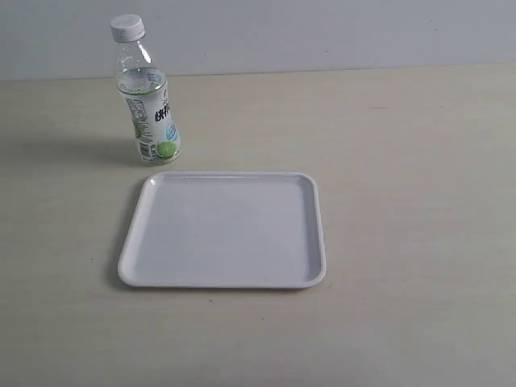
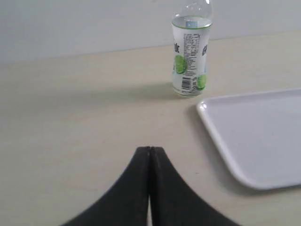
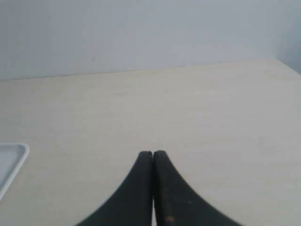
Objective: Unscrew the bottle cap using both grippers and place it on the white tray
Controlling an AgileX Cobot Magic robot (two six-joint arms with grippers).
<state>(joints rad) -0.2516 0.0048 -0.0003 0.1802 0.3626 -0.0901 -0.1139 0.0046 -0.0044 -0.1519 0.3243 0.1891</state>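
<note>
A clear bottle [image 1: 149, 105] with a white-and-green label stands upright on the table at the back left, its white ribbed bottle cap [image 1: 127, 28] sitting on its neck. The white tray [image 1: 306, 266] lies flat in front of it, with nothing on it. Neither arm shows in the exterior view. In the left wrist view my left gripper [image 2: 150, 149] is shut with nothing in it, well short of the bottle [image 2: 189, 61] and beside the tray [image 2: 211, 125]; the cap is cut off there. My right gripper [image 3: 153, 153] is shut over bare table, holding nothing, with a corner of the tray [image 3: 21, 153] off to one side.
The pale wooden table [image 1: 419, 161] meets a plain light wall [image 1: 322, 32] at the back. The table's far corner [image 3: 282, 63] shows in the right wrist view.
</note>
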